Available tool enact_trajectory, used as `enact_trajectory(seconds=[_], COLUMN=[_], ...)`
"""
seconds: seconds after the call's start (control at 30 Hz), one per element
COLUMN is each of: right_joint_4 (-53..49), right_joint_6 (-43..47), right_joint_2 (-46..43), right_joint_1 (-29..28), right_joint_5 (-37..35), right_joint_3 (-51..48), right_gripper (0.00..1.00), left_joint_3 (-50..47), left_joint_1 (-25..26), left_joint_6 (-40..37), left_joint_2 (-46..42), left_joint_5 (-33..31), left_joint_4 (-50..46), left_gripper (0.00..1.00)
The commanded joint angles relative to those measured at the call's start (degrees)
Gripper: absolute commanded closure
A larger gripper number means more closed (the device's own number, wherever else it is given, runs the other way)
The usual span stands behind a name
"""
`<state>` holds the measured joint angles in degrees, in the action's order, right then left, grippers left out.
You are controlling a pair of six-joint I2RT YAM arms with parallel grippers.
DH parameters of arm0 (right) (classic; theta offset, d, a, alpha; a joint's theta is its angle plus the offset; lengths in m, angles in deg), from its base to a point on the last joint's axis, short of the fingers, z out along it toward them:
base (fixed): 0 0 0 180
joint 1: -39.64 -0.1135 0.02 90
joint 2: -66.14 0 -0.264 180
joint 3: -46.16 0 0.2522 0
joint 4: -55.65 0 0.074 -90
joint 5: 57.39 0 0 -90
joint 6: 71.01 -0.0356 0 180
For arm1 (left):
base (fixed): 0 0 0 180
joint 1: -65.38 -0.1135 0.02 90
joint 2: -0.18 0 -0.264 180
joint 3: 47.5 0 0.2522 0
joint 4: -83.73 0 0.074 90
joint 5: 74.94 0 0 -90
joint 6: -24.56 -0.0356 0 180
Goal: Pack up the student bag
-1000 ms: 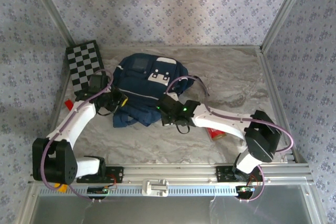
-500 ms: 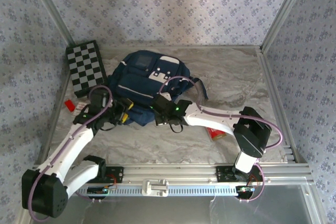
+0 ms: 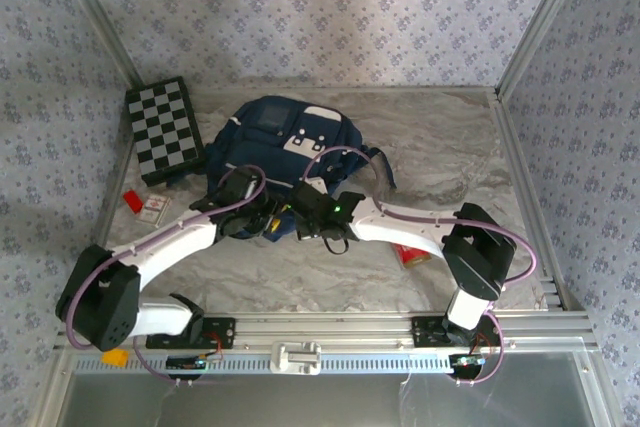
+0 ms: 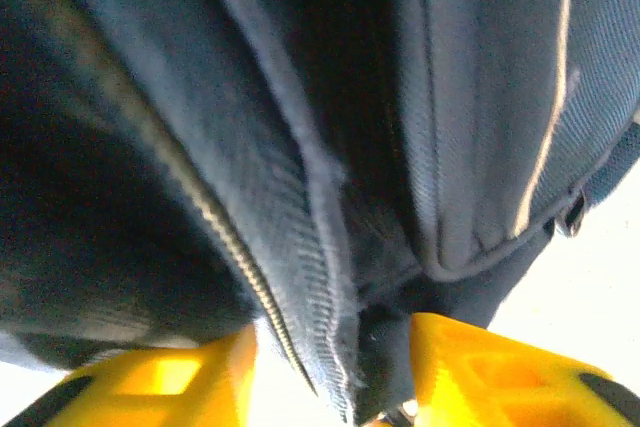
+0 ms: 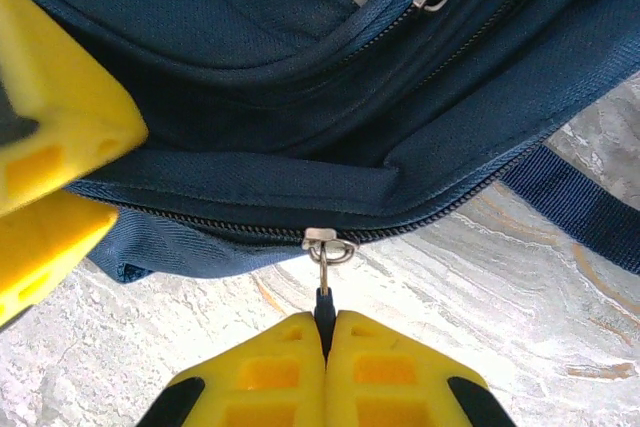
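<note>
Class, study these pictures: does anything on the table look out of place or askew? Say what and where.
Nothing spilled or damaged. The backpack lies flat, its near edge rumpled. A small red item lies partly under the right arm, and the checkered board sits askew at the far left corner.

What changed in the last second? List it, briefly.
The left hand swung right along the bag's near edge, up beside the right hand, fingers astride the zip edge. The bag shifted a little. The right hand stayed shut on the zip pull; checkerboard unmoved.
</note>
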<state>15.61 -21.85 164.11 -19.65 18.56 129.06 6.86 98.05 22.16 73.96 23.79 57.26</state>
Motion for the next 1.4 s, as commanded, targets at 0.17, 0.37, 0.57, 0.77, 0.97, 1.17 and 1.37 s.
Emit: enact_trajectory(seconds=[0.17,0.37,0.57,0.77,0.97,1.17,1.37], right_joint_4=[-2.2,-2.0,-2.3,-2.4,-3.7,-2.8,-2.0], right_joint_6=[2.0,3.1,3.7,6.5,5.3,5.3,6.3], right_joint_2=[-2.3,-2.9,0.1,0.3,-4.4,-3.4,5.4], right_joint_1=[3.2,8.6,15.2,16.3,14.4,16.6,20.5], right_joint_5=[-5.2,-6.3,-7.1,-3.2,2.8,9.3,16.3], right_joint_3=[-4.2,-6.5,-5.1,-1.3,0.9,4.2,12.3], right_gripper=[1.0,1.0,1.0,1.0,0.7,0.51,0.48], left_joint_3=[-0.6,-2.0,-2.3,-2.7,-2.4,-1.9,1.2], left_joint_1=[-6.4,-10.0,-12.0,-12.5,-12.5,-12.3,-10.3], left_joint_6=[-6.0,-10.2,-13.8,-15.6,-20.3,-24.5,-30.0], left_joint_2=[-5.8,-9.4,-11.3,-12.0,-15.2,-18.9,-16.7], left_joint_5=[-5.7,-3.9,-1.9,1.9,0.3,-1.0,-0.4], left_joint_4=[-7.7,-10.0,-11.6,-10.0,-13.3,-16.9,-17.5], left_gripper=[1.0,1.0,1.0,1.0,0.68,0.56,0.45])
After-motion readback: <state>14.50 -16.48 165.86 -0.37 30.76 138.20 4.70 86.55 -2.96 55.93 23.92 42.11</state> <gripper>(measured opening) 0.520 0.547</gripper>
